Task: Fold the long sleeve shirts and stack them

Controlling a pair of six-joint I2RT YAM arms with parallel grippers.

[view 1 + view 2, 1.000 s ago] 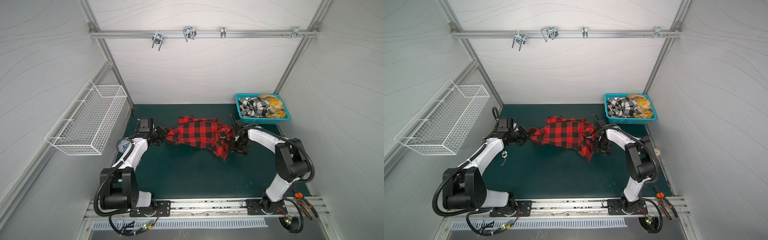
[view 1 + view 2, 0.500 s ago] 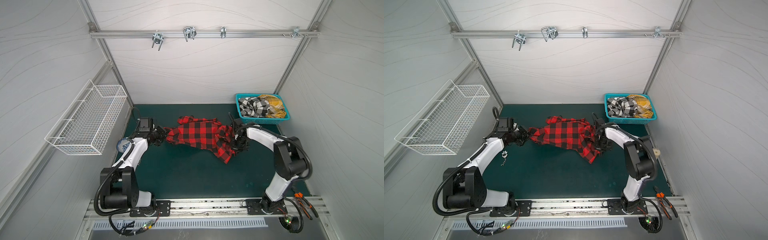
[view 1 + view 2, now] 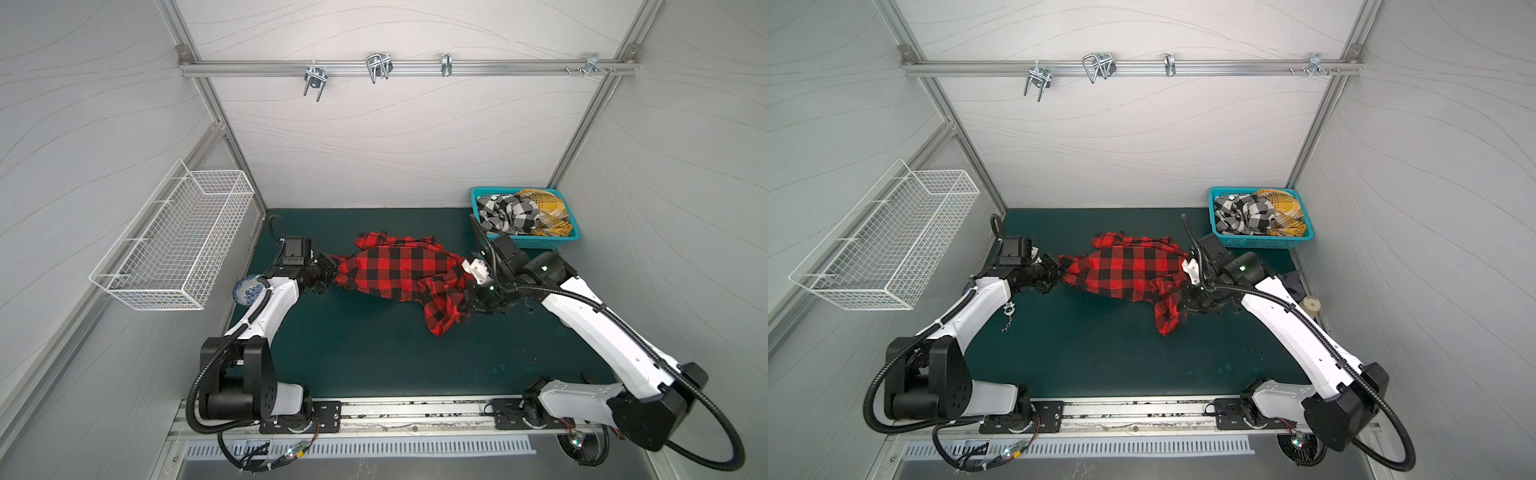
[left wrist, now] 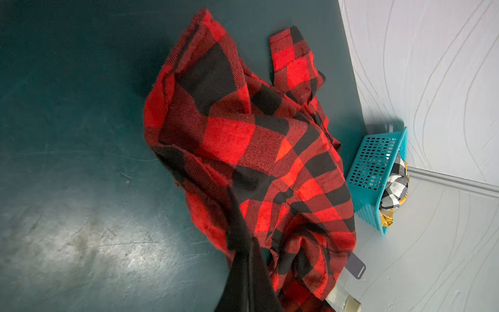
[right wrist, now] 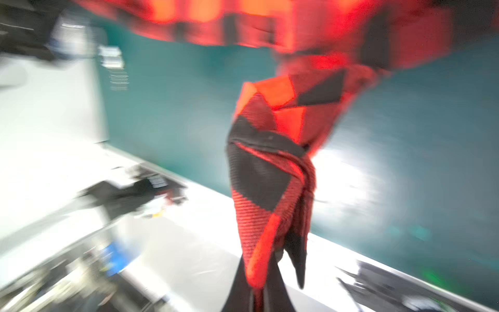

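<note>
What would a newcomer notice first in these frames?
The red-and-black checked shirt stands out first, bunched and slung over the middle of the green mat, with the left fingers and right fingers shut on its opposite ends. Next is the teal basket in the far right corner, holding the black-and-white shirt and the mustard plaid shirt. The white wire basket hangs on the left wall.

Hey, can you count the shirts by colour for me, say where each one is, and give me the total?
red-and-black check shirt: 1, out of the basket
black-and-white check shirt: 1, in the teal basket
mustard-yellow plaid shirt: 1, in the same basket
Total: 3 shirts
</note>
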